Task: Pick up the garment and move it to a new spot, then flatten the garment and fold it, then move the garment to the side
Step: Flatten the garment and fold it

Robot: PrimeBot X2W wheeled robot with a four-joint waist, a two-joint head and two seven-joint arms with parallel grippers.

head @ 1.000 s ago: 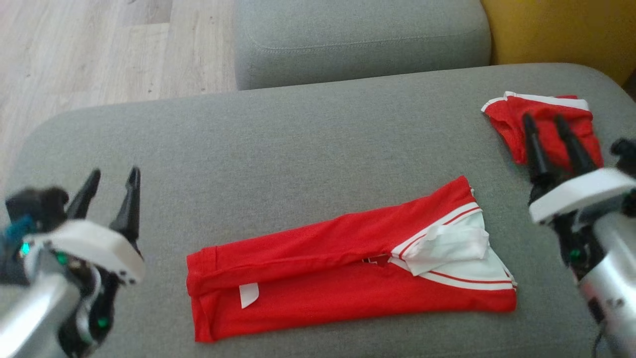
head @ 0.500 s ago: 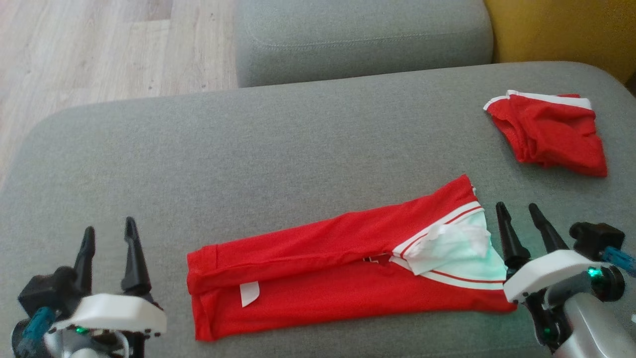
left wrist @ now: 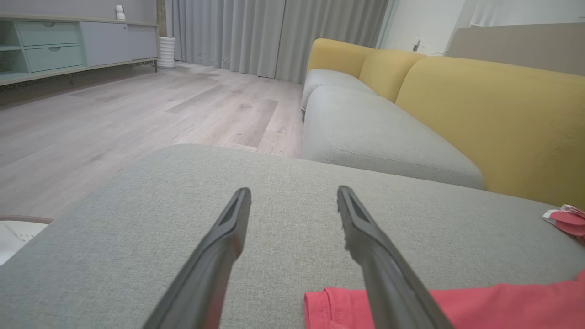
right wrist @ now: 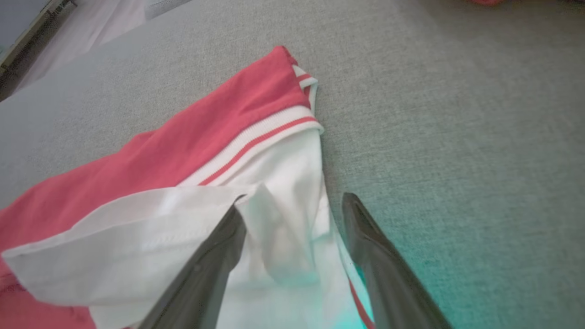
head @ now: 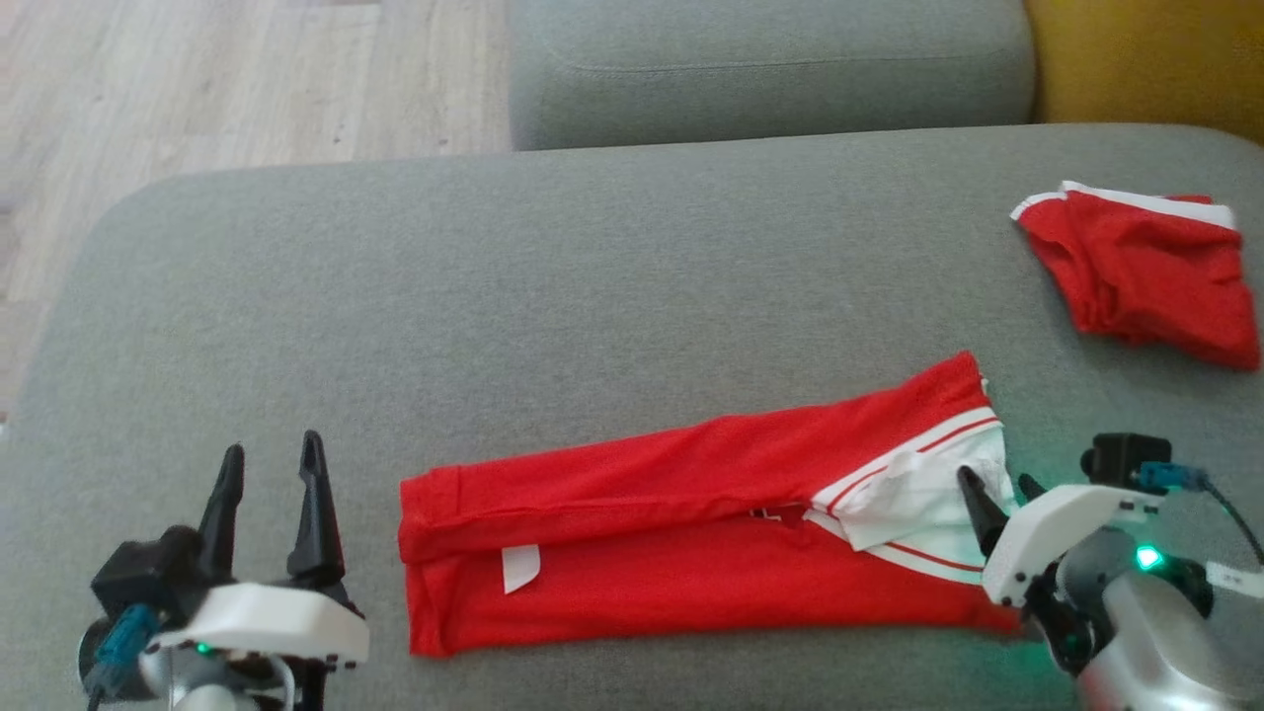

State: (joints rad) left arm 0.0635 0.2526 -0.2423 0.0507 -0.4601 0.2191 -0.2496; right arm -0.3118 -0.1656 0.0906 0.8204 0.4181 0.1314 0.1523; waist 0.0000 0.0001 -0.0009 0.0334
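Left gripper (head: 274, 444) and right gripper (head: 995, 477) share black fingers (head: 316, 513), white housings (head: 262, 622), silver forearms (head: 1155, 652) (green lights (head: 1145, 558), blue cable plugs (head: 123, 637)).

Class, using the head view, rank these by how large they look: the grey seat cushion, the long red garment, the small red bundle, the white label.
1. grey seat cushion
2. long red garment
3. small red bundle, farther from the camera, so its true size is unsure
4. white label

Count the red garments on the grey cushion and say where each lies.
2. The long folded garment lies across the near middle of the cushion, its white end to the right. The small bunched garment lies at the far right edge. None looks hidden.
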